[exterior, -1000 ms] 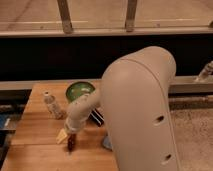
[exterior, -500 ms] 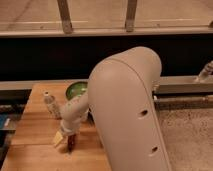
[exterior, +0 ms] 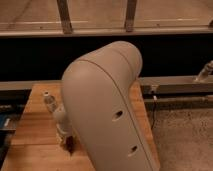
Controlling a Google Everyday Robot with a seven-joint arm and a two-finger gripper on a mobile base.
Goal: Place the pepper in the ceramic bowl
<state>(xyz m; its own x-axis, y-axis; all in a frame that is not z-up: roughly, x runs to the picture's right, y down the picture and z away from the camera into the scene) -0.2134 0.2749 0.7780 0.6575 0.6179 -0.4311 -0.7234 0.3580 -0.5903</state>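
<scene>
Swinging across since the earlier look, the arm (exterior: 107, 115) had put its bulky pale housing between me and most of the table (exterior: 30, 135), and the bowl, plain to see before, was now wholly hidden behind it. The gripper (exterior: 65, 139) sat low at the table's near left, its tip down at the wood. A small dark sliver (exterior: 69, 146) showed right under it, most likely the pepper, though I would not swear to it. Whether the gripper was apart, together or clamped on that sliver I could not tell from where I stood. A whitish bottle (exterior: 48, 101) stood just beyond the gripper, near but apart.

The risk, as I judged it, lay in the grasp itself. A slender pepper lying flat on wood is easily pinched off-centre (or only by its end), and it could then roll aside or slip out on the lift. The bottle was close enough that a careless swing toward the bowl might knock it over. With the bowl out of sight, I could not judge how clear the route to it was.
</scene>
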